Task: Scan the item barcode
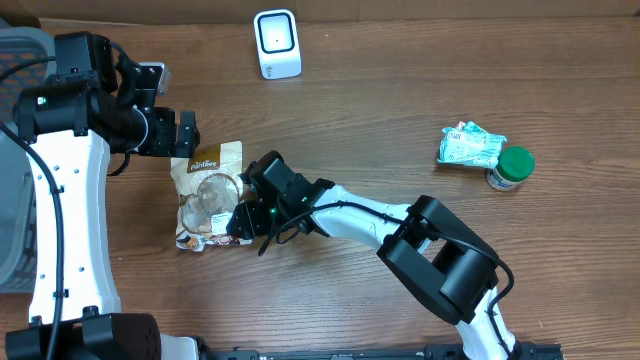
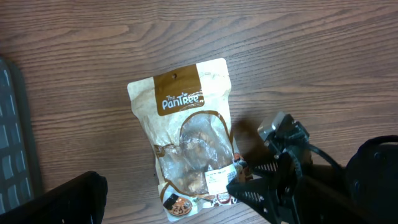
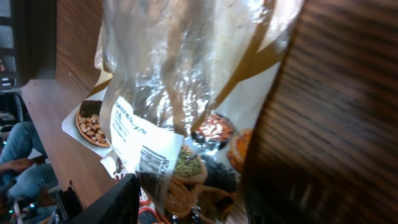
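The item is a brown and clear snack bag point(image 1: 205, 185) lying flat on the wood table, its printed top toward the far side. The left wrist view shows the bag point(image 2: 186, 137) with a white barcode label point(image 2: 217, 179) near its bottom. My right gripper point(image 1: 238, 222) is at the bag's lower right corner, closing on that edge. In the right wrist view the bag point(image 3: 180, 93) and its barcode label point(image 3: 152, 163) fill the gap between the jaws of that gripper point(image 3: 186, 208). My left gripper point(image 1: 185, 133) hovers open just past the bag's top, holding nothing. A white scanner point(image 1: 277, 43) stands at the back.
A green-lidded jar point(image 1: 512, 168) and a green and white packet point(image 1: 470, 145) lie at the right. A grey basket point(image 1: 15, 150) sits at the left edge. The right arm point(image 1: 380, 215) stretches across the table's middle.
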